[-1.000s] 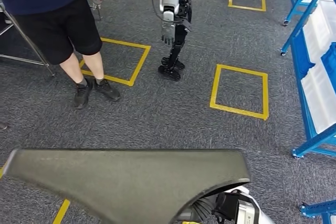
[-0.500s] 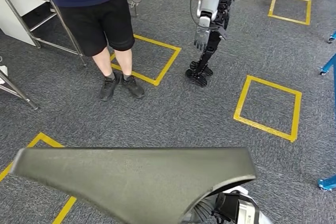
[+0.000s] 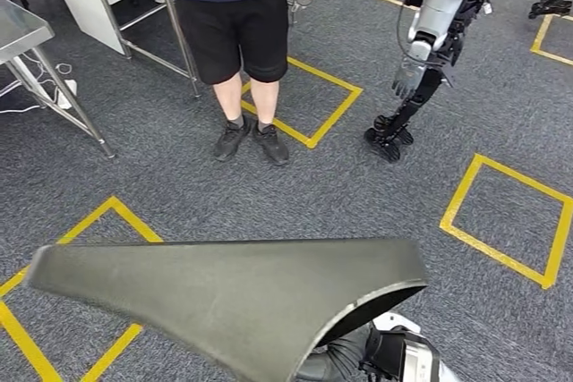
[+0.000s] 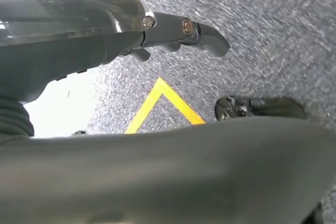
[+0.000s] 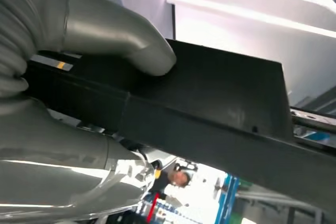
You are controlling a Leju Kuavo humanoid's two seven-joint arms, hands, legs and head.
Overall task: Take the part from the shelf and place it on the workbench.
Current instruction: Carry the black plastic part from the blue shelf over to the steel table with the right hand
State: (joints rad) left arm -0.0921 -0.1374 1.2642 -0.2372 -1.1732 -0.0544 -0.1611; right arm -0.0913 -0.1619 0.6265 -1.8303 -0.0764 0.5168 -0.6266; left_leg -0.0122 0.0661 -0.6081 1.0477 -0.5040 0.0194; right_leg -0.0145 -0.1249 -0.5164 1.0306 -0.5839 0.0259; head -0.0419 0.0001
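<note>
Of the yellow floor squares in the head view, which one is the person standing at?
The yellow square at top centre: the person's shoes rest at its near-left corner. The right-hand square has nobody near it.

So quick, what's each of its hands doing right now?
Left hand: under the dark part; grip cannot be told.
Right hand: holding the dark part, thumb pressed on it.

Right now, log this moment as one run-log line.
phase: carrying | part: held | right hand: gripping part | left hand: grip unclear | person: ahead
</note>
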